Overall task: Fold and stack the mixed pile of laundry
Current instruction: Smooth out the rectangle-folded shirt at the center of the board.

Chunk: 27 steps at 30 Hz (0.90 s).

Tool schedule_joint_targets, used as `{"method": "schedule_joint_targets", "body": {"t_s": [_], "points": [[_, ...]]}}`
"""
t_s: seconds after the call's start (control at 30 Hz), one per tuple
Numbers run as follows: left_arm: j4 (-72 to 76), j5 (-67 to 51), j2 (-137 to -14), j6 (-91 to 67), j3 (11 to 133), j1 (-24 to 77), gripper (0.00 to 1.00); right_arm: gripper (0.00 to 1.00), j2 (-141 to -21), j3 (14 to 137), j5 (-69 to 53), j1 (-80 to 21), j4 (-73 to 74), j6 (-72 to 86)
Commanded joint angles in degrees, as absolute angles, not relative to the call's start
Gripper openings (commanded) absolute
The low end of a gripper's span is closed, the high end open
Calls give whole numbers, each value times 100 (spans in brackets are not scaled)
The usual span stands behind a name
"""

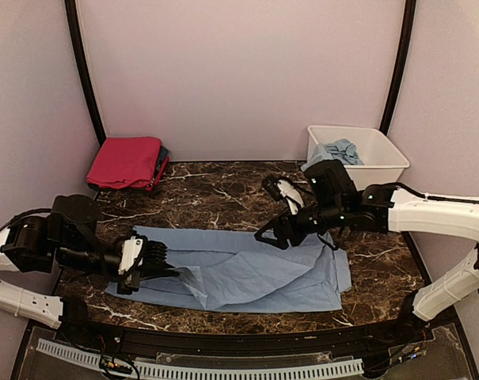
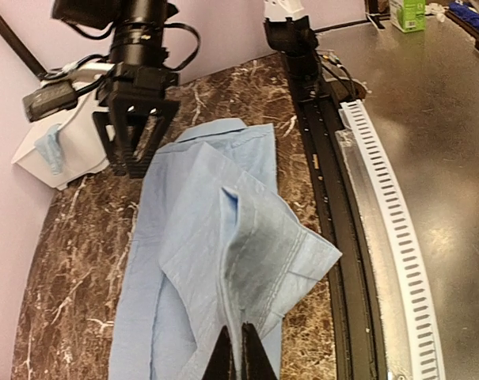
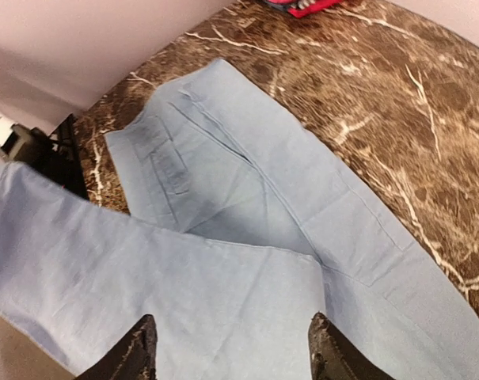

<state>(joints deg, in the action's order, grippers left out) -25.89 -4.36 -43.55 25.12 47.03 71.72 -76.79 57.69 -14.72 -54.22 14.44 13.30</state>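
trousers (image 1: 239,273) spread flat before tub (image 1: 382,172) | left gripper (image 2: 241,348) clamped on end far from tub, flap held up for folding | right gripper (image 1: 272,236) fingers apart over near-tub end, likely ready to pin

**Matt cloth, glossy stone**

The pale blue trousers (image 1: 247,273) are thin woven cloth, matt and softly creased. The table (image 1: 215,198) looks like polished dark marble with white veins. The far-right tub (image 1: 382,174) is smooth white plastic, and the far-left magenta-pink garment (image 1: 127,161) is matt cloth.

No text, label, brand or number is readable in any view; print on the green carton (image 2: 407,14) is blurred.
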Motion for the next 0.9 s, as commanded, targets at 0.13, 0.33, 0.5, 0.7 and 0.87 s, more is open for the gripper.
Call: {"method": "schedule_joint_targets", "body": {"t_s": [0.13, 0.33, 0.5, 0.7, 0.87], "points": [[-3018, -1362, -5577, 2266, 5504, 7688, 0, 44, -8697, 5952, -1367, -5082, 1711, 1362], [-2687, -1726, -6724, 1986, 6294, 8105, 0, 33, -9367, 6118, -1892, -5080, 1609, 1233], [-2921, -1858, -7533, 1626, 7232, 8464, 0, 31, -9735, 6191, -2107, -5080, 1601, 1086], [-2690, -1236, -7968, 789, 7538, 8466, 0, 26, -10187, 6100, -2568, -5151, 1427, 1073], [-2117, -368, -7592, -339, 7038, 8099, 0, 25, -10347, 6135, -2698, -5175, 1514, 1127]]}}
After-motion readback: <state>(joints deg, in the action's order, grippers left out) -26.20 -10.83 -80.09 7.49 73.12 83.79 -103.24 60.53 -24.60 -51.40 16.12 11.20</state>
